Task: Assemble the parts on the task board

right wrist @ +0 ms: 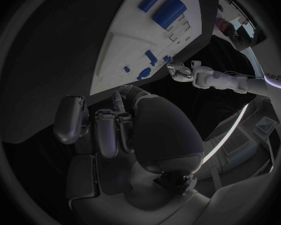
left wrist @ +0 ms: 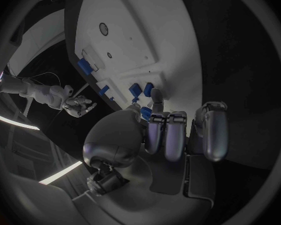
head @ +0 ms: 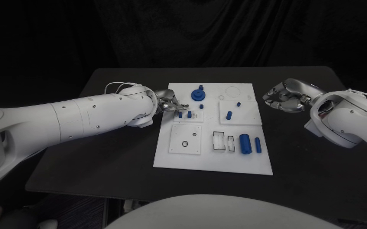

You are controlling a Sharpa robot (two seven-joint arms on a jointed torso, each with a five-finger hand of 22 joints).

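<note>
The white task board [head: 174, 157] lies mid-table, also seen in the left wrist view [left wrist: 134, 30] and the right wrist view [right wrist: 125, 45]. My left hand [head: 169, 104] hovers at its left edge, fingers curled, and holds nothing. Two short blue pegs [head: 184, 115] stand just beside it. A blue knob [head: 197, 94] sits near the board's far edge. At the near right lie a thick blue cylinder [head: 245, 143] and a thinner one [head: 258, 144]. My right hand [head: 283, 95] hangs off the board's right edge, fingers curled in on nothing.
More small blue pegs [head: 228, 115] stand on the board's right half. A round hole [head: 184, 144] and rectangular slots [head: 219, 140] mark its near part. Bare black table [head: 114, 155] surrounds the board on all sides.
</note>
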